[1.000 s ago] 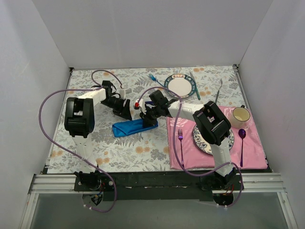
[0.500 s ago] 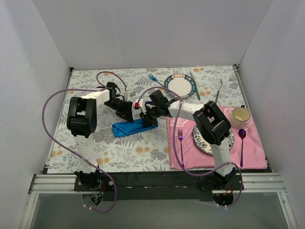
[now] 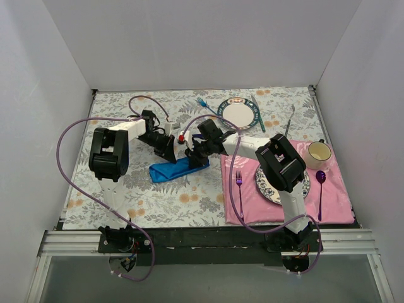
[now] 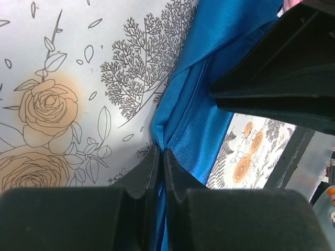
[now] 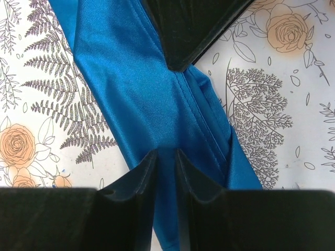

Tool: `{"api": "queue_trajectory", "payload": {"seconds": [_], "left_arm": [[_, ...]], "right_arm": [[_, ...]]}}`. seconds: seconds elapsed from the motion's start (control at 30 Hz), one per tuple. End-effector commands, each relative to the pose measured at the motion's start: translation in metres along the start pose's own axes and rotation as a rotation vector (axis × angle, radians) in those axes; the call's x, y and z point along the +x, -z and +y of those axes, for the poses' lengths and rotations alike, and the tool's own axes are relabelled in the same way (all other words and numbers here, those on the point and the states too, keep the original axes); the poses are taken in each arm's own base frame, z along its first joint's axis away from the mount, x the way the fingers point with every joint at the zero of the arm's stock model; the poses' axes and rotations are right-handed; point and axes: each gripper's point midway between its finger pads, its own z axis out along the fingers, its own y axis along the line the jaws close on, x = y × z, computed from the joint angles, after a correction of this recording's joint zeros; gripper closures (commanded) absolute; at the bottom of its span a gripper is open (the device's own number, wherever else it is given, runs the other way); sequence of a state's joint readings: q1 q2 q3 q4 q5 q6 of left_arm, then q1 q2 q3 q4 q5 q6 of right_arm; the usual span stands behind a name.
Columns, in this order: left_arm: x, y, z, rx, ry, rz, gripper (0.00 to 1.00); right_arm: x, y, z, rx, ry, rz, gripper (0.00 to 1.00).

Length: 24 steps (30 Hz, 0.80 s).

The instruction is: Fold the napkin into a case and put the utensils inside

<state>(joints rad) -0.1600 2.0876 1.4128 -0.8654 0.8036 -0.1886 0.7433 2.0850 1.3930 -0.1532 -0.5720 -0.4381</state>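
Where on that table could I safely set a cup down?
Free: the floral tablecloth in front of the folded bright-blue cloth napkin, left of the pink fabric placemat. Crowded: the centre, where the left gripper pinches the napkin and the right gripper is slightly open on it, and the placemat itself.

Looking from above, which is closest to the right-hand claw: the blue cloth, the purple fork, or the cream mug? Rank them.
1. Blue cloth, under the right gripper.
2. Purple fork, on the pink mat.
3. Cream mug, far right.
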Motion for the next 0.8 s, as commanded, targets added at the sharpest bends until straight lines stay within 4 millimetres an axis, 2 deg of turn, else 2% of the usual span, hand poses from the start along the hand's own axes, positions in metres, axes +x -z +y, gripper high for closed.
{"api": "queue_trajectory", "payload": {"seconds": [0.0,0.07,0.2,0.27,0.3,0.43,0.57,0.63,0.67,0.7,0.77], "left_arm": [[-0.008,0.012,-0.012,0.016,-0.008,-0.04,1.0],[-0.015,0.017,-0.008,-0.016,-0.012,-0.071,1.0],[-0.035,0.041,-0.007,-0.106,-0.072,-0.151,1.0],[-0.042,0.048,-0.007,-0.143,-0.103,-0.174,1.0],[-0.045,0.052,-0.007,-0.159,-0.113,-0.185,1.0],[-0.059,0.068,-0.006,-0.236,-0.177,-0.22,1.0],[-0.068,0.086,-0.007,-0.319,-0.27,-0.26,1.0],[-0.062,0.085,-0.007,-0.337,-0.301,-0.257,1.0],[-0.065,0.092,-0.012,-0.361,-0.363,-0.273,1.0],[-0.053,0.083,-0.012,-0.366,-0.375,-0.245,1.0],[-0.048,0.08,-0.016,-0.377,-0.433,-0.239,1.0]], "right_arm": [[-0.012,0.009,-0.015,0.065,-0.015,-0.011,0.67],[-0.023,0.018,-0.017,0.07,-0.049,-0.04,0.62],[-0.065,0.046,-0.015,0.082,-0.053,-0.143,0.47],[-0.078,0.057,-0.014,0.087,-0.064,-0.178,0.43],[-0.088,0.065,-0.014,0.094,-0.061,-0.202,0.35],[-0.113,0.09,-0.021,0.128,-0.078,-0.262,0.31],[-0.122,0.113,-0.037,0.185,-0.094,-0.296,0.3],[-0.122,0.12,-0.043,0.207,-0.1,-0.301,0.29],[-0.122,0.125,-0.049,0.223,-0.104,-0.304,0.28],[-0.12,0.126,-0.051,0.227,-0.108,-0.3,0.28],[-0.116,0.129,-0.057,0.236,-0.119,-0.293,0.27]]}}
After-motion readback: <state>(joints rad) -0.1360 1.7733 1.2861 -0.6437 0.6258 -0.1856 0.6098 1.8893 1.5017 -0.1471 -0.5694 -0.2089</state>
